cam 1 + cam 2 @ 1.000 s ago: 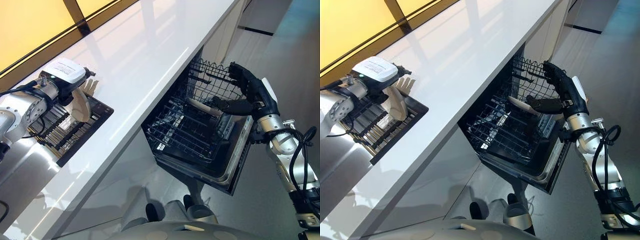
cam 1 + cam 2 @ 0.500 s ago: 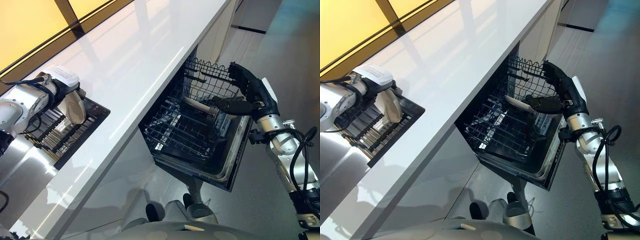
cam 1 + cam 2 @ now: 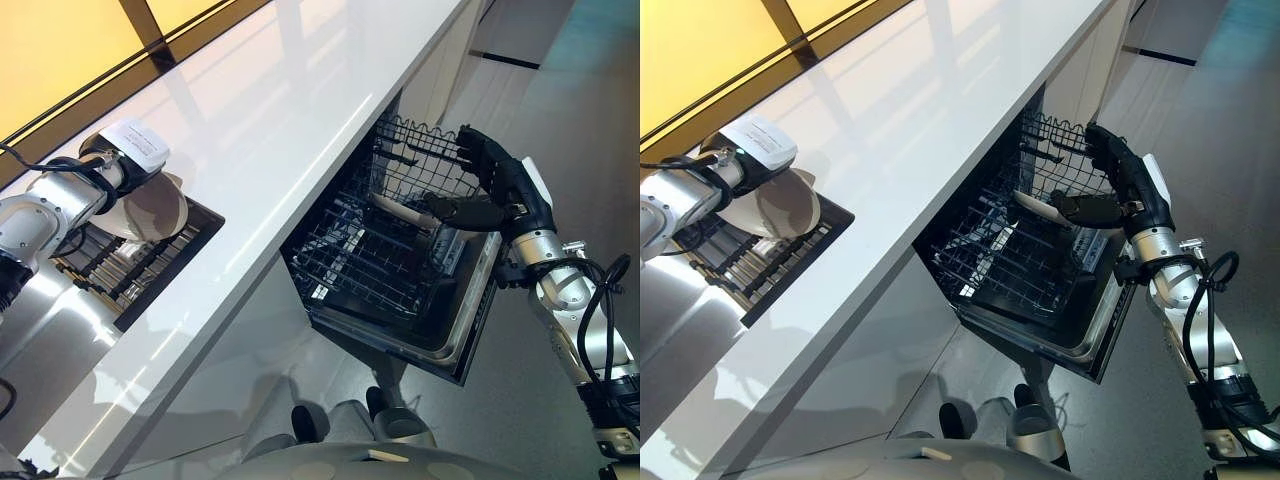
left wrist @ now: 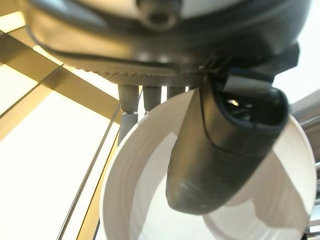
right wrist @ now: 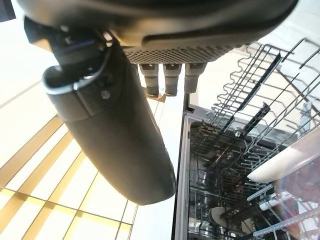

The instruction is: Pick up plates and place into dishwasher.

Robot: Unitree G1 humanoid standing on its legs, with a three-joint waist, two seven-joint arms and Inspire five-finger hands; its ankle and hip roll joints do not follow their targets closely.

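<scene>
Left wrist view: left hand [image 4: 220, 150] pinches plate [image 4: 150, 210] at its rim, above rack [image 3: 130, 270] at 3 o'clock. Plate seems rigid, glossy, breakable; rim grip suits. Right hand [image 3: 480, 200] hangs relaxed, empty, over dishwasher [image 3: 400, 270].

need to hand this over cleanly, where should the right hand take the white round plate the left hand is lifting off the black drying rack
Probably by the rim opposite the left hand. The white round plate is tilted above the black drying rack, its upper edge pinched between that hand's thumb and fingers. The lower rim, towards the white counter, is free, so the right hand would come from that side, thumb on one face, fingers on the other.
</scene>
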